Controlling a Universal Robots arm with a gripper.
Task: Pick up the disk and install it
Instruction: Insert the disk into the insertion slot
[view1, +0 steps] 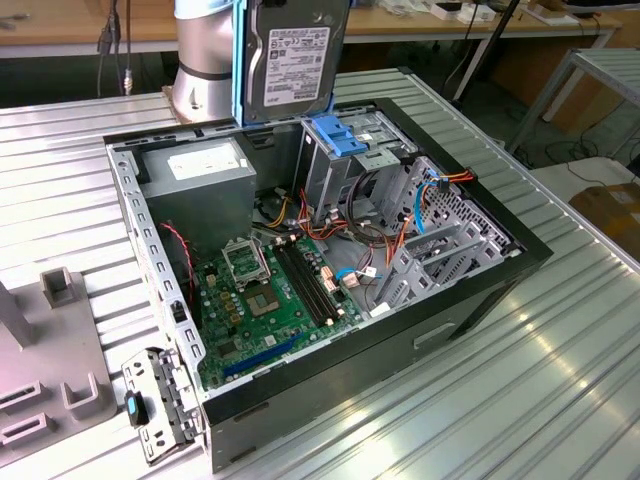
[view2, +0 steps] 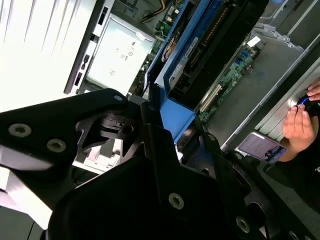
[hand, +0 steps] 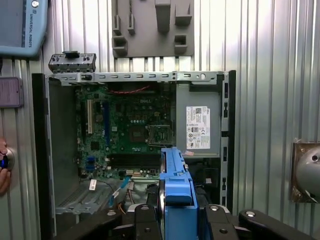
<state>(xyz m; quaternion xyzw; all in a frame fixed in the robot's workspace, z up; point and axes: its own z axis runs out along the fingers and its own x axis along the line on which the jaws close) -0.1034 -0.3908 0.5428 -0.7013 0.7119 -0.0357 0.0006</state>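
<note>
Overhead, hand (hand: 177, 219) clamped on upright disk (view1: 296, 58), poised above open computer case (view1: 350, 395)

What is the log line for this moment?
gripper: jaws shut on disk | position: over open computer case | installed: no

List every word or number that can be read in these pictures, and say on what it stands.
White label on the disk: print too small to read.
White label on the power supply: print too small to read.
Pale card in the second wrist view: blurred, not readable.
</note>
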